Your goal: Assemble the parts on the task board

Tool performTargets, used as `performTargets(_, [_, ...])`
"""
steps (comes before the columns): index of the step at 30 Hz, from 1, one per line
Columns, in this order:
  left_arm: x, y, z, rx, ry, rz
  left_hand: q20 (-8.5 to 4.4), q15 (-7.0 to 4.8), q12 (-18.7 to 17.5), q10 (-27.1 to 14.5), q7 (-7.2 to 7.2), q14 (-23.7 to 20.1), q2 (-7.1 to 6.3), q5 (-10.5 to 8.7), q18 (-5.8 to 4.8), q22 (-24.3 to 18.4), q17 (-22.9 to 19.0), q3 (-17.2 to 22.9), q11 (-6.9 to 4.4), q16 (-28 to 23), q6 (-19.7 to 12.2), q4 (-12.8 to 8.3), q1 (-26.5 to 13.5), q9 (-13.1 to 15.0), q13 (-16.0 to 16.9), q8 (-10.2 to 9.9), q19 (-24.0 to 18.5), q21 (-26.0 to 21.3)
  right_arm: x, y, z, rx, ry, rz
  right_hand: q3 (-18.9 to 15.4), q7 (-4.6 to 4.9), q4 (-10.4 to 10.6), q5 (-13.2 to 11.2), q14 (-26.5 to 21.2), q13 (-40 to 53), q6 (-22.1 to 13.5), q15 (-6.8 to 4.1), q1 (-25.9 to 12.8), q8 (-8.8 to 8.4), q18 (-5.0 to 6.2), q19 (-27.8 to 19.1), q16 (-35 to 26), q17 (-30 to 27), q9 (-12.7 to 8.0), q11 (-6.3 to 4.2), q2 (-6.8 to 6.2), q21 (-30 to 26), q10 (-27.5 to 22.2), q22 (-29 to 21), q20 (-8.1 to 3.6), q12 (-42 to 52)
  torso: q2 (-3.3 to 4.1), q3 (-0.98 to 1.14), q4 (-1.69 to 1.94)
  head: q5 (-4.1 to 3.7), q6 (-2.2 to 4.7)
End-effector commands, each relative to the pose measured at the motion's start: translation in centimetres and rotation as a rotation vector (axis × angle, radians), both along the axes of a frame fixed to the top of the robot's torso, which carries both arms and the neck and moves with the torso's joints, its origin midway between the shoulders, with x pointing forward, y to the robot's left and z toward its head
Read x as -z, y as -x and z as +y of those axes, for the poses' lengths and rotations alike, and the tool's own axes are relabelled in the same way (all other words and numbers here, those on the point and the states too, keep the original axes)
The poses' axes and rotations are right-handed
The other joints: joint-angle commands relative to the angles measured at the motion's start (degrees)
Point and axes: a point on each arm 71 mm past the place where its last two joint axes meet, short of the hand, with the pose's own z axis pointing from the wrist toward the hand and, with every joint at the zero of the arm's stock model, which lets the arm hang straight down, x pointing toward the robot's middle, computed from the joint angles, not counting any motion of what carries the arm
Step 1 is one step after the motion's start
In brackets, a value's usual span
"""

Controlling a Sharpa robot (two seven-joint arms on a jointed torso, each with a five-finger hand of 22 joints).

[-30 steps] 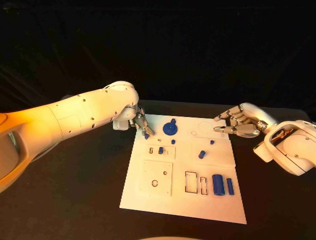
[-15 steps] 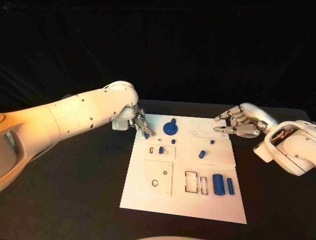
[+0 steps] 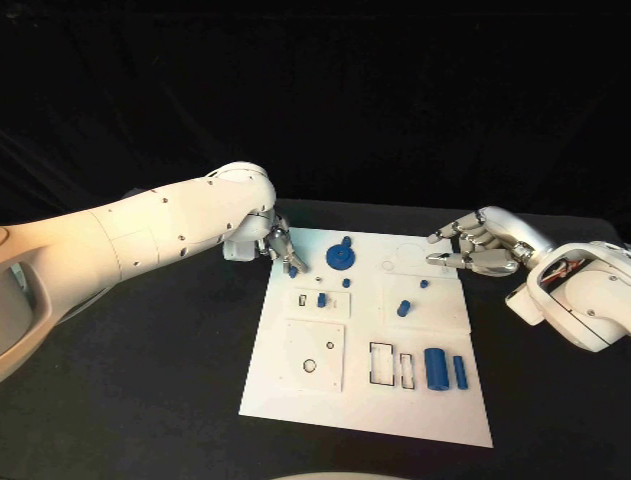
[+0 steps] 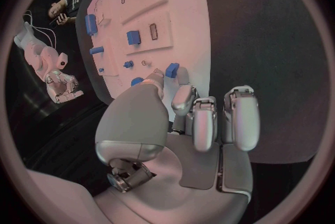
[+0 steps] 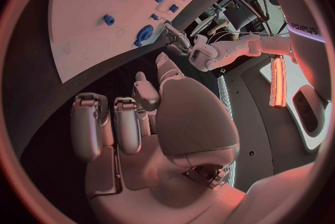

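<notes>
Almost nothing has shifted over the last second: both arms stay where they were and the blue pieces on the task board (image 3: 304, 400) lie as before. The left hand (image 3: 279, 246) still hangs at the board's far left corner, fingers loosely apart and pointing down, gripping nothing; its fingertips sit just beside the blue round part (image 3: 340, 257) but I cannot tell that they touch it. The right hand (image 3: 477, 249) keeps hovering off the board's far right corner over the dark surface (image 3: 142, 400), fingers curled partway in yet parted, with nothing between them.

The large blue cylinder (image 3: 435, 368) and the slimmer blue bar (image 3: 459, 372) lie side by side near the board's right edge, beside open slots. To my eye this is a pause before a reach, with assembly barely begun.
</notes>
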Motion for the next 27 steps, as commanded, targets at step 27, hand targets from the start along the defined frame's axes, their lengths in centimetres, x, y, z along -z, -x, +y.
performTargets(27, [0.06,0.06,-0.15,-0.005,0.077,0.010,-0.42,-0.53,-1.2,-0.6,-0.23,6.0,5.28,-0.84,0.52,6.6,15.1,10.5,-0.45,0.2,-1.4,-5.3,14.8,-1.3,-1.3,-1.2,1.5,-0.5,0.23,-0.02,0.15,-0.012,0.006,0.011,-0.7,-0.13,0.0,0.2,4.9,-0.1,0.3,-0.35,-0.1,0.27,0.36,-0.3,-0.3,10.9,0.1,-0.22,0.60,-0.3,-0.2,1.5,-0.16,-0.2,0.03,0.01,-0.01,0.12,-0.18])
